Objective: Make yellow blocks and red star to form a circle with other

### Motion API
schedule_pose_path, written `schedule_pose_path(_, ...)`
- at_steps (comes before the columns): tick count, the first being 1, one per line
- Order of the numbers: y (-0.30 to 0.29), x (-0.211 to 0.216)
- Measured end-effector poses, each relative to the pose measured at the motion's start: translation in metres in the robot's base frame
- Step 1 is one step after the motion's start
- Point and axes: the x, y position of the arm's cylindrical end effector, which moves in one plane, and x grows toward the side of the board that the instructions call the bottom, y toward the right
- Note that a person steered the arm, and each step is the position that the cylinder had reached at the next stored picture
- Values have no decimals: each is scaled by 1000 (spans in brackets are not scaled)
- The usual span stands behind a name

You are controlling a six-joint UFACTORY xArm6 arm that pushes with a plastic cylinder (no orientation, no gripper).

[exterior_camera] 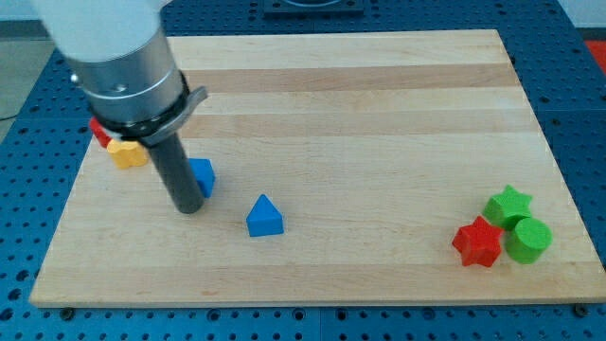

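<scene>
Red star [477, 242] sits nearest the view's bottom, at the right end of the surface [379, 114], touching or just beside the green star [508, 205] above it and the green cylinder [528, 240] to its right; those three are bunched tight. Yellow block [127, 152], shape unclear, is at the far left edge, well apart from the red star, with a second red block [98, 131] just above-left of it, mostly hidden behind the arm. Only one yellow block shows; any other could be hidden by the arm, can't tell. Rod's tip [188, 208] is down on the surface just left of a blue block [203, 176], which it partly hides, with the yellow block a bit further left; a blue triangular block [264, 217] lies near, down-right of the tip. No pincer on this rig, just the plain rod, so nothing is open, shut or held. Progress estimate: very early. No ring exists; blocks are split into a left group and a right clump with bare wood between. Left to do, as I read it: bring yellow and the red star toward the others, then space everything round a common centre. Basically all of it.
</scene>
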Motion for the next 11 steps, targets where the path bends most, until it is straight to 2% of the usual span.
schedule_pose_path(2, 38, -15)
schedule_pose_path(5, -46, -52)
schedule_pose_path(7, -64, -52)
schedule_pose_path(8, -69, 16)
schedule_pose_path(9, -27, 87)
schedule_pose_path(10, 68, 81)
schedule_pose_path(11, 118, 50)
